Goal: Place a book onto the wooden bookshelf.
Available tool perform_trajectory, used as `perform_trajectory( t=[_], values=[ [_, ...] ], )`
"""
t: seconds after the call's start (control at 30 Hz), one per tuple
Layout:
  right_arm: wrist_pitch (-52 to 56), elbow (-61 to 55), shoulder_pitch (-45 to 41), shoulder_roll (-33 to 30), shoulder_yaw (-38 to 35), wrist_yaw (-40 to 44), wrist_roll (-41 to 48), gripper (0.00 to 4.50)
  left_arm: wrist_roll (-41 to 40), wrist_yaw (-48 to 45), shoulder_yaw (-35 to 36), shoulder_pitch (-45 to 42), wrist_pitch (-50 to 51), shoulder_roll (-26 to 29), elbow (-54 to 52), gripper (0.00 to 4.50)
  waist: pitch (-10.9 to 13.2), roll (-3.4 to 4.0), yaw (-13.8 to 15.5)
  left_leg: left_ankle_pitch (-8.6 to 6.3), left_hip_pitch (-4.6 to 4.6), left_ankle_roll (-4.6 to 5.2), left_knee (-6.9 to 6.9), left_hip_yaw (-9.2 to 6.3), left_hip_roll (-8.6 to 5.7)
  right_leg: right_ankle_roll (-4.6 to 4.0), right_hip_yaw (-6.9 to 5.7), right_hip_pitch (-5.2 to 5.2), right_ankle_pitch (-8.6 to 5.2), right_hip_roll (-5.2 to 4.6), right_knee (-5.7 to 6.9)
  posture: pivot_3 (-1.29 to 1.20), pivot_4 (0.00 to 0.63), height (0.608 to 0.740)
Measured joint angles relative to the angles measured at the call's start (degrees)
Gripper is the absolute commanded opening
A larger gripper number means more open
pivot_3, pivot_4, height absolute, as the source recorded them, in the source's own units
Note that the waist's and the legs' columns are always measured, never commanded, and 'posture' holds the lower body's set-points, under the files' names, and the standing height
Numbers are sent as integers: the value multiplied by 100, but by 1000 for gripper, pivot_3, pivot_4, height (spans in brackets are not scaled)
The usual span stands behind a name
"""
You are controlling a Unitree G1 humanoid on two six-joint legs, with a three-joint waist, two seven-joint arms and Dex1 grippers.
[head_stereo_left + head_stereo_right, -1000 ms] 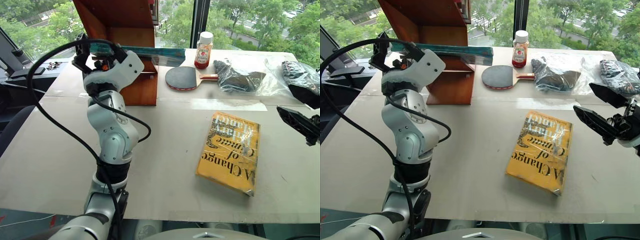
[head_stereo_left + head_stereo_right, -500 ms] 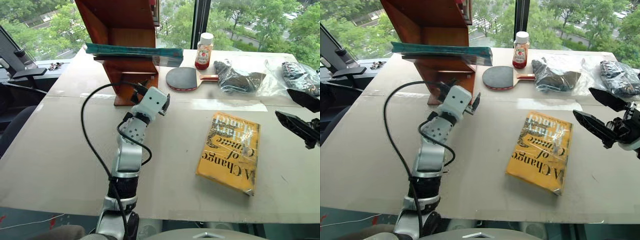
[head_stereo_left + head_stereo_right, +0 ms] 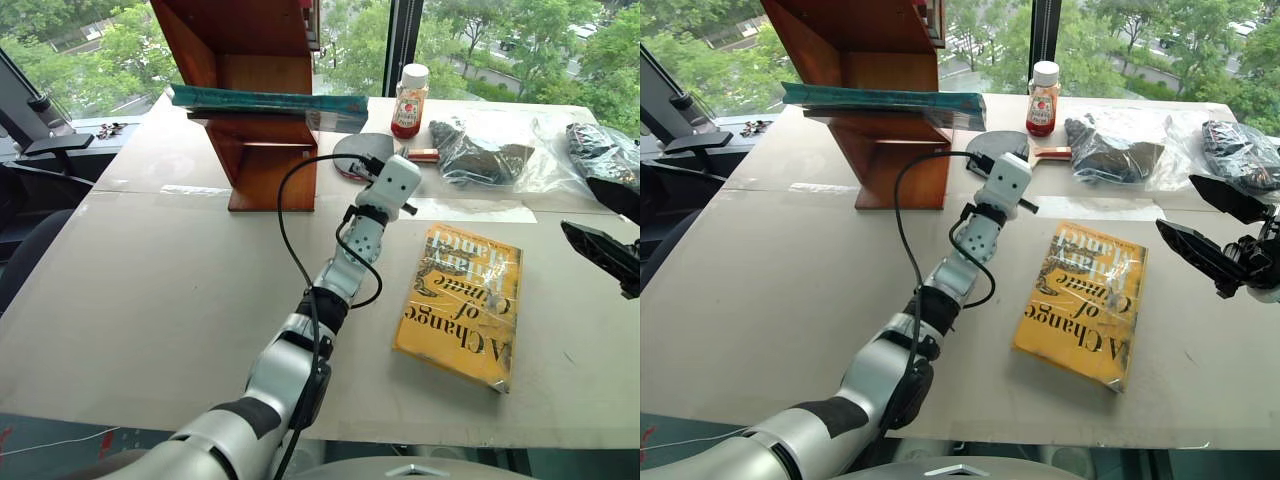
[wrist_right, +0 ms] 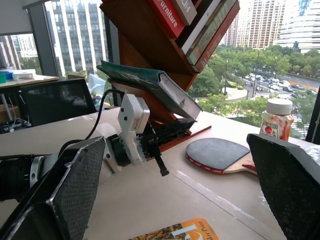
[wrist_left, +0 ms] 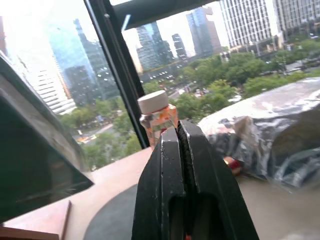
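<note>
At frame centre, the left claw (image 5: 181, 150) is pressed fully shut on nothing, above the table (image 3: 150, 290). At right, the right claw (image 4: 175, 195) gapes wide, empty. Upper left, the book (image 3: 265, 100) lies flat on the wooden bookshelf (image 3: 265, 170).

- Light: bright, even daylight entering through the windows (image 3: 470, 45) behind the table (image 3: 130, 300); no hard shadows on the tabletop.
- Shadow: soft, faint, under the yellow book (image 3: 462, 305) at its near edge.
- Glare: white sheen on the yellow book's wrap and on the clear plastic bags (image 3: 540, 150); sky blown out to white in the left wrist view.
- Backlight: wooden bookshelf (image 3: 245, 60) reads dark against the glass, reddish brown in the left wrist view.
- Focus: left gripper (image 5: 186, 150) fingers close and soft; right wrist view's near fingers (image 4: 70, 190) large and slightly soft.
- Distortion: mild bending of straight lines toward the frame edges in the head views.
</note>
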Motion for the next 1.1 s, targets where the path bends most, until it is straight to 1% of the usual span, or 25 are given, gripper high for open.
perform_trajectory(
  t=[0.03,0.1,0.27,0.47,0.63,0.7,0.77,0.87,0.93,0.97,1.03,1.07,1.1],
  values=[
    [-6,-2,0,10,-1,-16,1,4500,109,515,-5,-186,-49,-18,164,39,1,-1,4,0,-1,0,0,1,0,1,0,0,0,-1,-1,0,150,740],
    [-30,-17,0,29,-1,-53,8,4500,225,1242,5,-446,-87,-22,349,39,1,-2,5,0,-2,-1,0,2,-1,1,0,0,0,-2,-5,0,150,740],
    [5,-89,-23,66,-14,-174,283,4500,241,2321,39,-793,-49,-10,674,39,1,-1,7,0,-1,-1,-4,2,-1,1,-1,-1,0,-1,-5,0,150,740],
    [48,-160,-131,47,-13,-343,505,4500,241,2850,9,-901,43,60,837,39,1,0,-84,0,7,-1,-10,5,1,1,2,-2,0,3,-3,0,150,740],
    [80,-163,-193,20,-5,-392,505,4500,203,2887,9,-926,129,115,932,39,0,1,-158,0,12,-1,-11,5,2,0,4,-2,-1,6,2,0,150,740],
    [98,-183,-193,17,-4,-421,505,4500,111,2781,16,-926,128,144,1019,39,0,1,-176,0,11,-1,-11,7,2,0,5,-2,-1,6,2,0,150,740],
    [104,-186,-193,16,-3,-446,501,4500,-90,2386,36,-922,122,126,1086,39,0,0,-162,0,7,-1,-11,7,1,0,5,-3,-1,4,0,0,150,740],
    [105,-194,-192,17,12,-457,487,4500,-437,1585,62,-894,114,50,1092,39,0,0,-117,0,1,-1,-11,7,1,0,4,-3,-1,3,-8,0,150,740],
    [105,-199,-193,17,20,-466,476,4500,-778,872,117,-824,215,-19,1092,39,0,0,-58,0,-1,-1,-11,8,1,0,4,-4,-1,3,-12,0,150,740],
    [105,-201,-193,17,25,-468,476,4500,-836,691,117,-799,252,-18,1092,39,0,0,-46,0,-1,-1,-11,8,1,0,4,-4,-1,4,-12,0,150,740],
    [101,-209,-186,17,31,-468,457,4500,-1045,38,128,-707,380,84,1051,550,0,1,-36,0,0,-1,-13,8,1,0,3,-4,-1,4,-12,0,150,740],
    [97,-227,-165,18,35,-469,429,4500,-1170,-545,105,-546,513,209,968,953,-1,3,-43,0,1,-1,-14,8,1,-1,3,-4,-1,4,-12,0,150,740],
    [97,-237,-156,19,36,-469,422,4500,-1188,-708,88,-482,544,247,942,1185,-1,3,-49,0,1,-1,-15,8,1,-1,3,-4,-1,4,-12,0,150,740]
  ],
)
